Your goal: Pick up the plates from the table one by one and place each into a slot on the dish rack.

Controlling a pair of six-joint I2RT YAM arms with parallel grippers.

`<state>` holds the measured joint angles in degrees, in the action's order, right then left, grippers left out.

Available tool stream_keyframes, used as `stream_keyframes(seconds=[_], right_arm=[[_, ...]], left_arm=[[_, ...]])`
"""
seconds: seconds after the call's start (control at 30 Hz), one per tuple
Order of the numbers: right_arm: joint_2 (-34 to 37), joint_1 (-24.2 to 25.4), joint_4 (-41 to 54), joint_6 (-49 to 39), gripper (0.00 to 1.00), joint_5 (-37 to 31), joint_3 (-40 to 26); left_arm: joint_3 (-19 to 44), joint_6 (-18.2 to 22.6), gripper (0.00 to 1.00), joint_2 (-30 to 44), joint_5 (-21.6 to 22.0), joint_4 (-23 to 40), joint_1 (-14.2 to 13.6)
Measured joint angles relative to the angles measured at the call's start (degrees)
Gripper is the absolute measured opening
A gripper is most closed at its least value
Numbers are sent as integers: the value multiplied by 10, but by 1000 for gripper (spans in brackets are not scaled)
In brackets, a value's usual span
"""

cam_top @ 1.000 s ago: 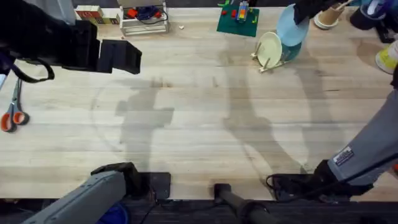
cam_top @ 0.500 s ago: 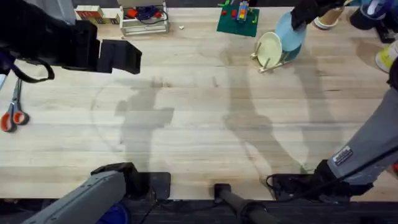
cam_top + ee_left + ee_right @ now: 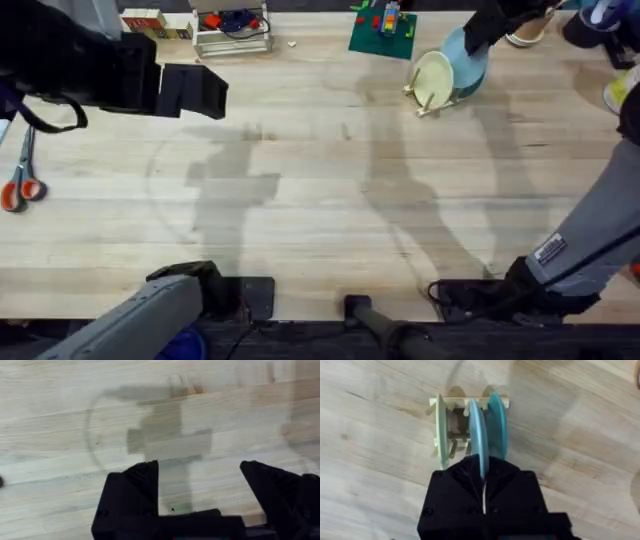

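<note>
While the right arm is reaching to the far right of the table (image 3: 320, 200), its gripper (image 3: 482, 472) is clenching the rim of the pale sky blue plate (image 3: 476, 430), which is standing on edge in the dish rack (image 3: 455, 435). That plate is sitting in the middle slot, between the cream-yellow plate (image 3: 439, 430) and the teal plate (image 3: 497, 425), all three upright and close together. Over the bare planks toward the left side, the left gripper (image 3: 200, 490) is hanging with its jaws spread wide apart, grasping nothing.
</note>
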<state>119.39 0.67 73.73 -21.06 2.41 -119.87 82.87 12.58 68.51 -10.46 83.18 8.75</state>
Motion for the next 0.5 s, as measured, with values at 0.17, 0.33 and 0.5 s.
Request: stream_keyframes(seconds=[0.17, 0.33, 0.5], right_arm=[[0, 0, 0, 0, 32, 0, 0], [0, 0, 0, 0, 96, 0, 0], [0, 0, 0, 0, 96, 0, 0]], left_arm=[[0, 0, 995, 0, 0, 0, 0], [0, 0, 995, 0, 0, 0, 0], [0, 0, 995, 0, 0, 0, 0]])
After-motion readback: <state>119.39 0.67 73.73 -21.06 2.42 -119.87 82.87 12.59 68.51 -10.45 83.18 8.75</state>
